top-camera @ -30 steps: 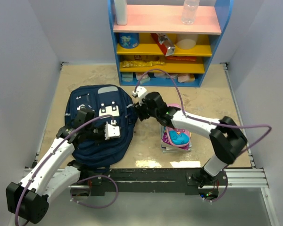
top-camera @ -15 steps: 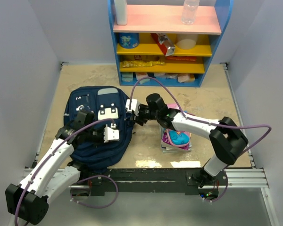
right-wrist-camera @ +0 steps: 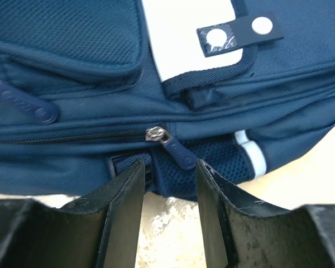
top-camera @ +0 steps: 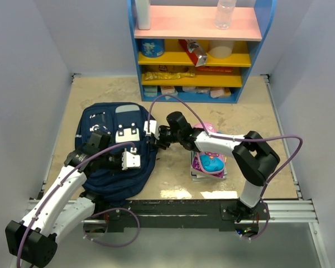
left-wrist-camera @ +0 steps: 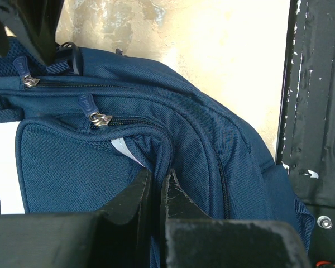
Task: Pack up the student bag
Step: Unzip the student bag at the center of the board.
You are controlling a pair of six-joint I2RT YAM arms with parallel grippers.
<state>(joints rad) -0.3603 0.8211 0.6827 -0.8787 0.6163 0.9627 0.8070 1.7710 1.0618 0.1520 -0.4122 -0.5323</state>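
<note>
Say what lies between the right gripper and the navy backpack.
Nothing; in right wrist view the right gripper flanks a zip pull on the navy blue fabric backpack.

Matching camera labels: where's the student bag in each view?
Top external: student bag left of centre, lying on the tabletop.
Left wrist: fills left and middle; left pincer shut on a fold of it.
Right wrist: fills the upper frame; zipper pull at the open right pincer's tips.
Shared landmark: the beige tabletop, bare beside the bag in all three.
</note>
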